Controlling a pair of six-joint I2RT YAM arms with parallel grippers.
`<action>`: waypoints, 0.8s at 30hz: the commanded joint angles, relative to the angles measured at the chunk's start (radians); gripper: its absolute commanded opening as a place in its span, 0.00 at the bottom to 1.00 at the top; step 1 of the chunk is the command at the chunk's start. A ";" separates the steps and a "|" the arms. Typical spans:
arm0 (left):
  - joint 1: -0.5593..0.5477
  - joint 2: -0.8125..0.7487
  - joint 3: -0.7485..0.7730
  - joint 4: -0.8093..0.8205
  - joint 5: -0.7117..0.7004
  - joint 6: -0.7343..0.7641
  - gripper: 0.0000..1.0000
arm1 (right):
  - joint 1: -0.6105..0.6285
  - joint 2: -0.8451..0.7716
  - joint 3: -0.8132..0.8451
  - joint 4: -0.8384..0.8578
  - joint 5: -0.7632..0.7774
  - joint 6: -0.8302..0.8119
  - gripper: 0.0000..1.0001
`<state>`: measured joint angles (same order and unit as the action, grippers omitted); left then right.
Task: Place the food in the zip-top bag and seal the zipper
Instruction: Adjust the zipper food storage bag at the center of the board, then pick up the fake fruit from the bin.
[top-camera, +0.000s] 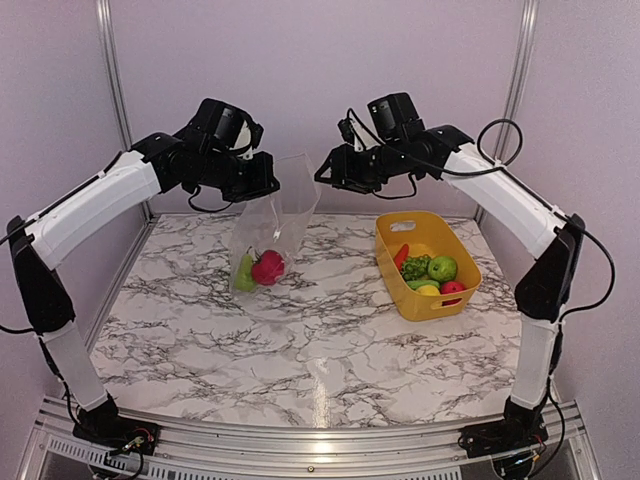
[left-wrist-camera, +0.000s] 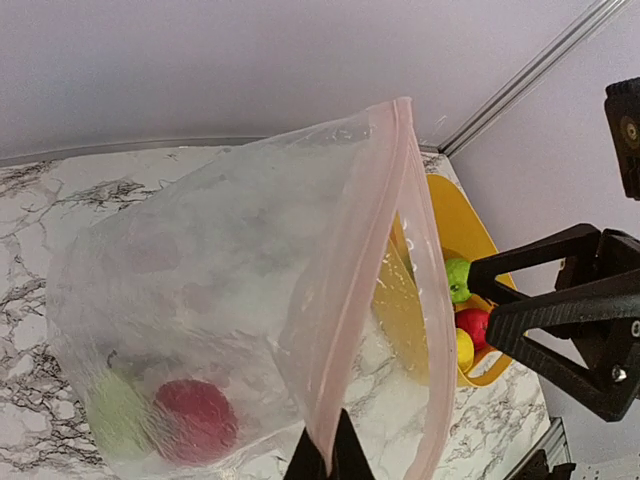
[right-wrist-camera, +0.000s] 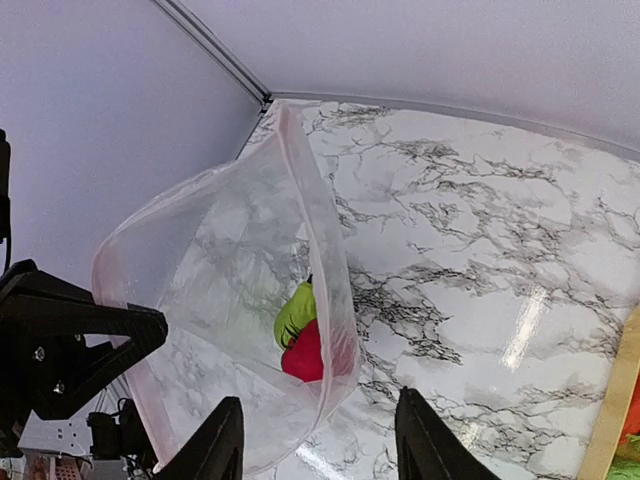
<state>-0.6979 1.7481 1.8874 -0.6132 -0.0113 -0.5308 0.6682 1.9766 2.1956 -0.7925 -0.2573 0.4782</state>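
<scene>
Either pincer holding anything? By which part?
Left pincer is shut on the bag, pinching the zipper strip at its mouth edge. Right pincer is open and grips nothing.

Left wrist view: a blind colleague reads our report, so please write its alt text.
The left tool pinches the pink zipper of a clear zip-top bag holding a red toy and a green toy; a yellow basket stands behind, the right tool open at right.
</scene>
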 joint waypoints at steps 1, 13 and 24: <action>0.010 0.021 -0.001 -0.044 -0.023 0.002 0.00 | -0.058 -0.096 -0.048 0.078 -0.061 0.024 0.51; 0.130 -0.040 -0.052 -0.178 -0.038 0.063 0.00 | -0.161 -0.233 -0.261 0.050 0.053 -0.136 0.57; 0.167 -0.124 -0.153 -0.145 0.033 0.111 0.00 | -0.293 -0.263 -0.461 0.027 0.125 -0.164 0.59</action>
<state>-0.5236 1.6119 1.7756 -0.7822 -0.0929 -0.4290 0.3927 1.7264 1.7584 -0.7441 -0.1703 0.3351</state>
